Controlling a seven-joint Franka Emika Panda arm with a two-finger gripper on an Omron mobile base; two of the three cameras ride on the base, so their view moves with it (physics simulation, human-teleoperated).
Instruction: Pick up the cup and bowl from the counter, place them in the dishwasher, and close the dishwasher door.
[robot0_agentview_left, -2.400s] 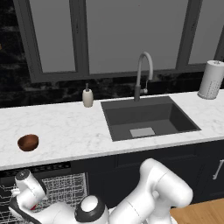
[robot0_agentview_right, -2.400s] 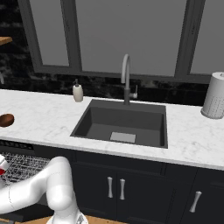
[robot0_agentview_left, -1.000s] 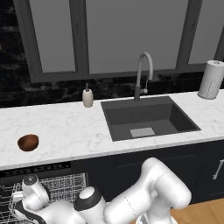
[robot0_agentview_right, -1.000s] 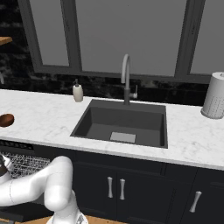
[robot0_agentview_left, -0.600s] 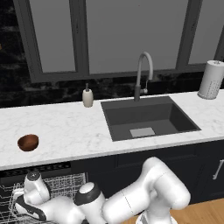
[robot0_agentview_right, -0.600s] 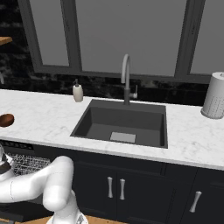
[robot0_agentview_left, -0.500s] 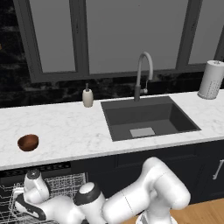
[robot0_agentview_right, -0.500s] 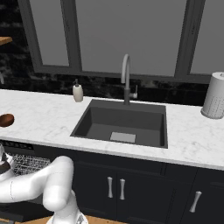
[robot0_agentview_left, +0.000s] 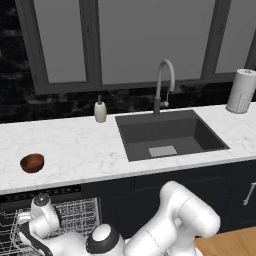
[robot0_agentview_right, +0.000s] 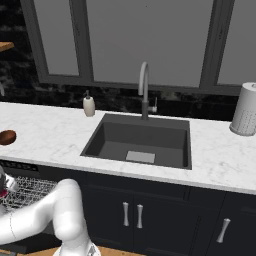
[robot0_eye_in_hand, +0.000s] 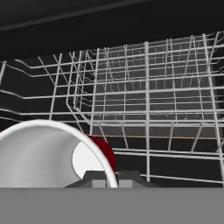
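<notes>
Inside dishwasher (robot0_eye_in_hand: 144, 92) — cup (robot0_eye_in_hand: 52, 153) gripped

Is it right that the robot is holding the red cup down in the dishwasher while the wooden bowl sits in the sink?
Not quite. The bowl sits on the counter, well away from the sink, as the left base view shows. The rest holds: the hand grips the cup among the dishwasher racks.

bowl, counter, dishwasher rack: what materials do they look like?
Bowl: wood look, reddish-brown, matte, darker inside. Counter: marble-look stone, white with faint grey veins, smooth. Dishwasher rack: thin white wire grid, probably coated metal; the coating can't be confirmed.
</notes>
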